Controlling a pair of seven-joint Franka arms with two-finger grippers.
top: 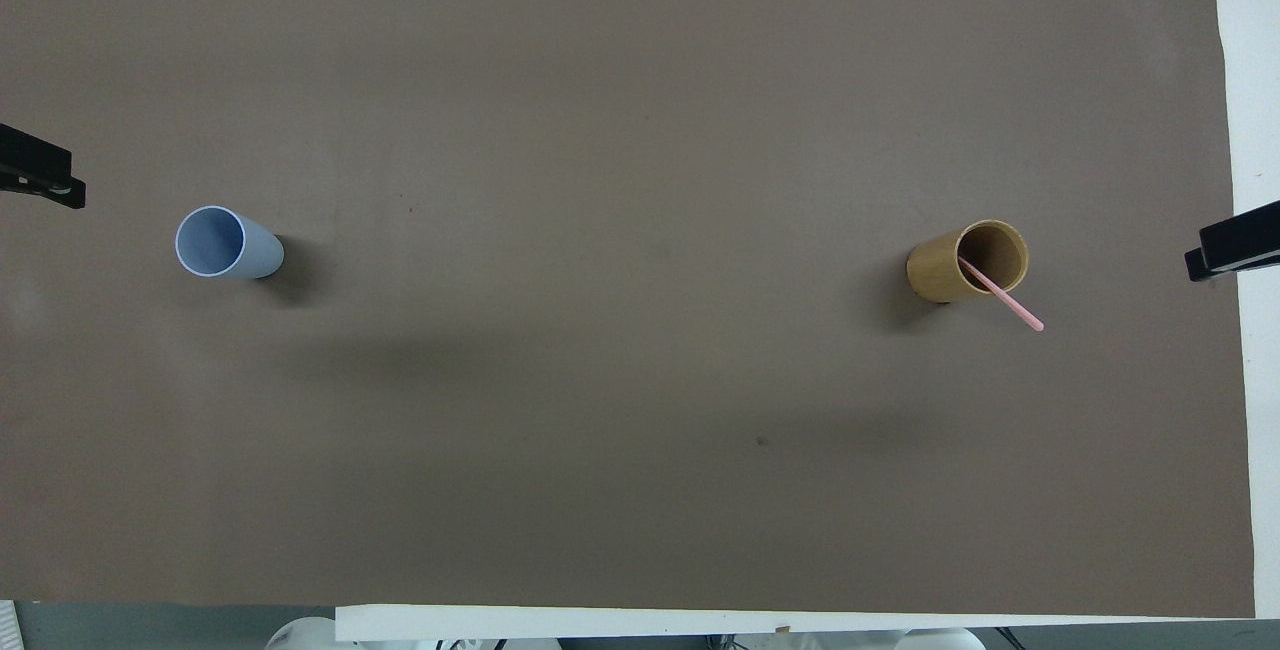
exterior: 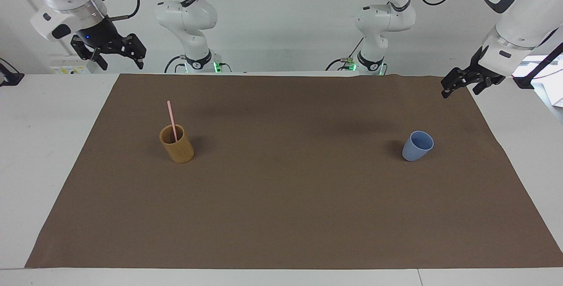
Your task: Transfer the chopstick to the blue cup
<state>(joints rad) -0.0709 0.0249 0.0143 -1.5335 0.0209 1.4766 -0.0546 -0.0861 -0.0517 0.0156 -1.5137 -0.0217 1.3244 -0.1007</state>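
Note:
A pale-pink chopstick stands leaning in a tan cylindrical cup toward the right arm's end of the brown mat; it also shows in the overhead view, sticking out over the tan cup's rim. The light-blue cup stands upright and empty toward the left arm's end, also seen from overhead. My right gripper hangs open and empty in the air over the table's edge at its own end. My left gripper hangs open and empty over the mat's side edge at its end.
The brown mat covers most of the white table. Two other white arms' bases stand at the robots' edge of the table. Only the two cups stand on the mat.

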